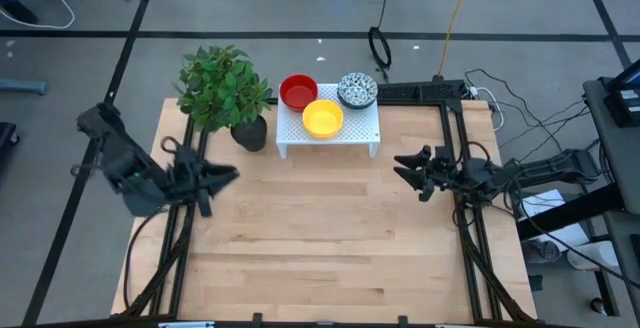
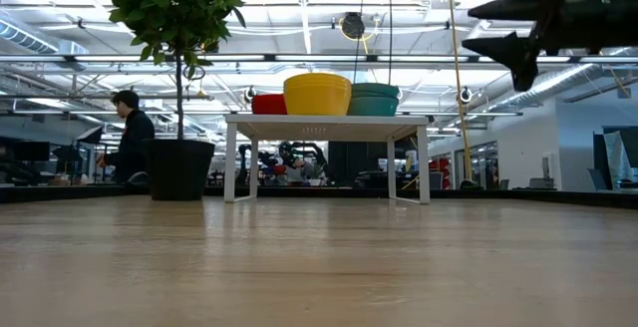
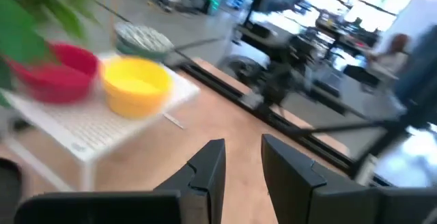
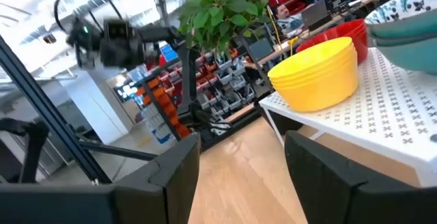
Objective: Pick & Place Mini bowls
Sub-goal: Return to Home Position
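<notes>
Spanning most of the high view, a pale wooden table (image 1: 320, 238) stands on a grey floor in an open workshop room. In the low view a person (image 2: 130, 138) sits beyond its far left. A white shelf (image 1: 350, 133) stands at the far middle, with a potted plant (image 1: 225, 88) just left of it. On the shelf rest the mini bowls: a yellow stack (image 1: 322, 118) nearest, red ones (image 1: 298, 92) far left and patterned ones (image 1: 357, 90) far right. Above the table's left side hovers the left gripper (image 1: 228, 175), and above the right side the right gripper (image 1: 403, 168). Both point inward the left mostly shut and the right partly open, holding nothing.
</notes>
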Controlling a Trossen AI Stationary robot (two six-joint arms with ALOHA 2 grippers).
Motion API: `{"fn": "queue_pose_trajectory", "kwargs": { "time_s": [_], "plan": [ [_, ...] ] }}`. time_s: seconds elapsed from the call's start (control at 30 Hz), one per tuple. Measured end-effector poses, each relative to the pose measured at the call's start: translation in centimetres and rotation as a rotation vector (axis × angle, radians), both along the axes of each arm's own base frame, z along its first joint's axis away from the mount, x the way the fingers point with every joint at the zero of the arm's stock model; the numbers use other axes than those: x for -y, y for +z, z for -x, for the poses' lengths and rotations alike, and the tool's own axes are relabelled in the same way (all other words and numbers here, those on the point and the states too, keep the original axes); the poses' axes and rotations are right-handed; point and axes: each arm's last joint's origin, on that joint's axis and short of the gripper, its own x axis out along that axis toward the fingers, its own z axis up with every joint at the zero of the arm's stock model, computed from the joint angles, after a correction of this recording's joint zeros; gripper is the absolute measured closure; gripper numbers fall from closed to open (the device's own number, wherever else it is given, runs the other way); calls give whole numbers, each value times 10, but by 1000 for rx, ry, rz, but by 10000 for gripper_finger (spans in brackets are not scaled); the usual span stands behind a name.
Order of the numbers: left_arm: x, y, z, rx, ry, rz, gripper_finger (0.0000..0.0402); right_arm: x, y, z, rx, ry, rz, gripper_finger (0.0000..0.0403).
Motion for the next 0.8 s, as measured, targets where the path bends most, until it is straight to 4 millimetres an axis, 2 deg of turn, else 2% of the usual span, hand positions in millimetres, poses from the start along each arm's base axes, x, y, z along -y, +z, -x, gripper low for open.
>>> {"fn": "queue_pose_trajectory", "kwargs": {
  "time_s": [0.2,0.4,0.5,0.63,0.73,0.8],
  "plan": [
    [17,-34,-15,80,-165,44,304,0,-15,3,58,1,-15,202],
    [22,-51,-33,269,-424,31,304,1,-18,5,92,-2,-20,202],
    [14,-64,-42,328,-487,22,304,1,-20,5,71,-28,-18,202],
    [-8,-79,-47,318,-475,41,304,1,-20,5,60,-30,6,202],
    [-27,-84,-42,326,-457,13,304,2,-20,5,61,-35,-10,202],
    [-39,-79,-33,358,-430,-31,304,2,-21,5,54,-54,-14,202]
  ]
}}
